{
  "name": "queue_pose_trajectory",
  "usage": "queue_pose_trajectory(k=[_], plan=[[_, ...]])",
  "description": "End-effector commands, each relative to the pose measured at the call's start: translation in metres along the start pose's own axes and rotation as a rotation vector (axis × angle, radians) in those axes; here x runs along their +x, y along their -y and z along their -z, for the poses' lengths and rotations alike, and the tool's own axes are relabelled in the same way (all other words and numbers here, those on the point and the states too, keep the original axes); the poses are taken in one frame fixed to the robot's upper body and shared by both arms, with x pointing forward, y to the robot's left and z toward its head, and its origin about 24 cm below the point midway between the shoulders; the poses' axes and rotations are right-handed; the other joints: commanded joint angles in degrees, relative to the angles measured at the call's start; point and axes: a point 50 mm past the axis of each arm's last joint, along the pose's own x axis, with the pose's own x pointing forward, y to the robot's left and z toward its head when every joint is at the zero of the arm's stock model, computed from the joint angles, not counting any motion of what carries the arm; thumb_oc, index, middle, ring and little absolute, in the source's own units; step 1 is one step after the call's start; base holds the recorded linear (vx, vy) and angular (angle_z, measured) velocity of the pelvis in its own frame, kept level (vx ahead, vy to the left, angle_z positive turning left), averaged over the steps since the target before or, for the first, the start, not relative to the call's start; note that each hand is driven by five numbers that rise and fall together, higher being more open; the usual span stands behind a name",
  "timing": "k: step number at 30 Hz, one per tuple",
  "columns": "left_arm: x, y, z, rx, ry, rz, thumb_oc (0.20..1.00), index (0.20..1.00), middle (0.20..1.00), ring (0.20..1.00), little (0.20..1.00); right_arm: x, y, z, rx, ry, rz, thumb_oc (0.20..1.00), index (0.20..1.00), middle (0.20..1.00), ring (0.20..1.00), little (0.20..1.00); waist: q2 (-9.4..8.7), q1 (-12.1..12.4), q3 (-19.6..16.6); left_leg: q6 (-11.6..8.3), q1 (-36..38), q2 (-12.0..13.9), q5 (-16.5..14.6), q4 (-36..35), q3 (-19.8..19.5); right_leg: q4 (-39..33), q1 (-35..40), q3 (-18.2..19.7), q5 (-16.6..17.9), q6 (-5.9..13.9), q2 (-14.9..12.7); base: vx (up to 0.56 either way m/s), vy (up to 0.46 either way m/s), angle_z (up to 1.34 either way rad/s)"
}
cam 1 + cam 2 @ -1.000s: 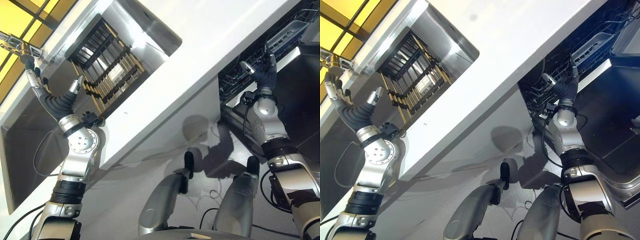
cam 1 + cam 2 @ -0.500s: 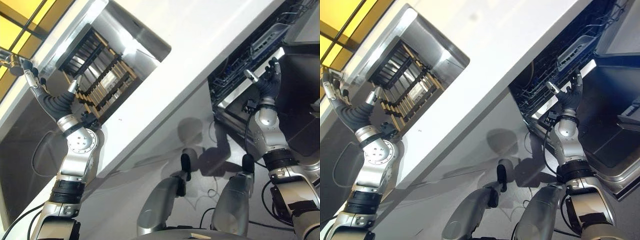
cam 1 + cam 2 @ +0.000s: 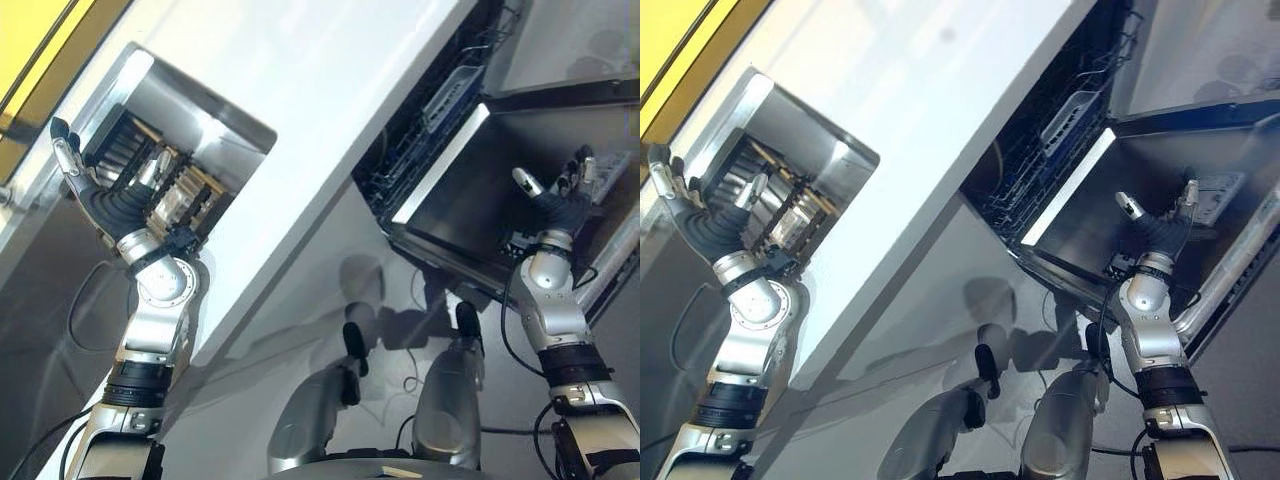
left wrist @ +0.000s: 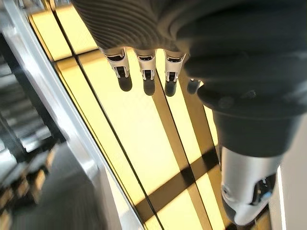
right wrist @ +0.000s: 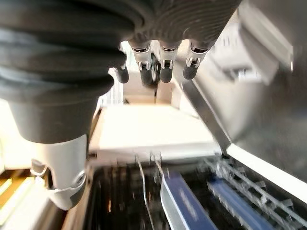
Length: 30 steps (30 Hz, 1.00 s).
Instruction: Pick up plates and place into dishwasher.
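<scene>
Robot hand on my right [image 3: 553, 205], fingers spread and holding nothing, now hovers over the inner face of the open dishwasher door [image 3: 470, 200]; a second ago it was at the front edge of the dishwasher rack [image 3: 420, 130]. My head has also turned, so much of the apparent shift is the camera's. My left robot hand [image 3: 103, 203] stays raised and empty, fingers straight, just beside the sink [image 3: 195, 105] set in the desk [image 3: 330, 60]. Neither holds a plate, so I judge a fresh pick is due. Pale patches show among the slats of the sink's rack [image 3: 195, 185]. I cannot tell what they are.
</scene>
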Motion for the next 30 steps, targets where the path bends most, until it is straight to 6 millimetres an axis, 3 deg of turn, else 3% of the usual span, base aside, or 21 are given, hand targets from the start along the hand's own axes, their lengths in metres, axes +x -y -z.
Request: queue_pose_trajectory(k=[1,6,7,9,11,13,15,23,30], plan=[[-0.007,-0.010,0.006,0.043,0.023,0.004,1.000,1.000,1.000,1.000,1.000,-0.007,0.010,-0.016,0.036,0.090,0.024,1.000,1.000,1.000,1.000,1.000,-2.66,-2.50,-5.73,-1.78,-1.71,0.29,-6.62,8.32,-2.26,3.24,-3.29,1.54,2.46,-4.01,-0.86,0.16,0.087,-0.45],[-0.017,-0.008,0.015,0.051,-0.019,0.046,1.000,1.000,1.000,1.000,1.000,-0.017,0.037,0.002,0.020,0.003,0.115,1.000,1.000,1.000,1.000,1.000,-2.53,-5.04,-5.89,-0.85,0.82,0.70,-7.28,8.23,0.34,6.75,-3.90,3.05,1.71,-4.07,0.25,0.10,0.118,-0.40],[-0.018,-0.008,0.016,0.053,-0.025,0.043,1.000,1.000,1.000,1.000,1.000,-0.016,0.042,0.003,0.021,-0.010,0.128,1.000,1.000,1.000,1.000,1.000,-2.26,-4.99,-5.37,-0.42,0.93,1.45,-7.46,8.67,1.89,10.23,-5.07,1.34,1.19,-4.14,0.21,-0.05,0.154,-0.39],[-0.018,-0.011,0.016,0.064,-0.018,0.026,1.000,1.000,1.000,1.000,1.000,-0.014,0.046,0.007,0.047,-0.037,0.156,1.000,1.000,1.000,1.000,1.000,-1.81,-4.08,-4.06,0.49,-0.61,3.12,-7.99,11.05,4.35,17.11,-7.80,-2.23,-1.20,-4.73,-0.32,-0.21,0.090,-0.77],[-0.014,-0.012,0.011,0.067,0.014,0.020,1.000,1.000,1.000,1.000,1.000,-0.018,0.051,0.012,0.106,-0.063,0.211,1.000,1.000,1.000,1.000,1.000,-1.19,-3.66,-2.45,1.78,-3.95,3.76,-8.86,14.34,4.13,26.44,-11.74,-0.99,-5.48,-6.10,3.43,-0.32,-0.042,-1.10],[-0.009,-0.013,0.006,0.074,0.042,0.020,1.000,1.000,1.000,1.000,1.000,-0.027,0.053,0.018,0.131,-0.082,0.249,1.000,1.000,1.000,1.000,1.000,-1.99,-3.01,-1.49,1.91,-7.64,3.13,-9.89,18.15,2.80,27.85,-13.43,-2.03,-6.85,-7.41,3.47,-0.27,-0.173,-0.38],[-0.003,-0.012,0.002,0.073,0.069,0.014,1.000,1.000,1.000,1.000,1.000,-0.031,0.053,0.022,0.200,-0.085,0.267,1.000,1.000,1.000,1.000,1.000,-2.12,-3.03,-0.43,1.75,-11.63,2.60,-11.11,22.32,1.13,28.83,-15.14,-2.32,-7.43,-8.22,2.99,-0.22,-0.093,-0.20],[0.004,0.000,0.000,0.056,0.039,-0.011,1.000,1.000,1.000,1.000,1.000,-0.022,0.053,0.027,0.365,-0.120,0.300,1.000,1.000,1.000,1.000,1.000,1.12,-5.20,2.23,1.39,-20.13,4.16,-14.88,34.38,1.55,41.01,-24.28,0.01,-16.33,-9.87,5.02,-0.05,0.023,-0.15],[0.008,0.010,-0.007,0.037,0.042,0.018,1.000,1.000,1.000,1.000,1.000,-0.006,0.038,0.037,0.531,-0.211,0.156,1.000,1.000,1.000,1.000,1.000,2.65,-4.73,2.23,0.76,-28.81,4.40,-16.21,42.94,1.54,48.65,-31.74,1.73,-19.28,-11.48,5.45,-0.02,-0.010,0.04]])
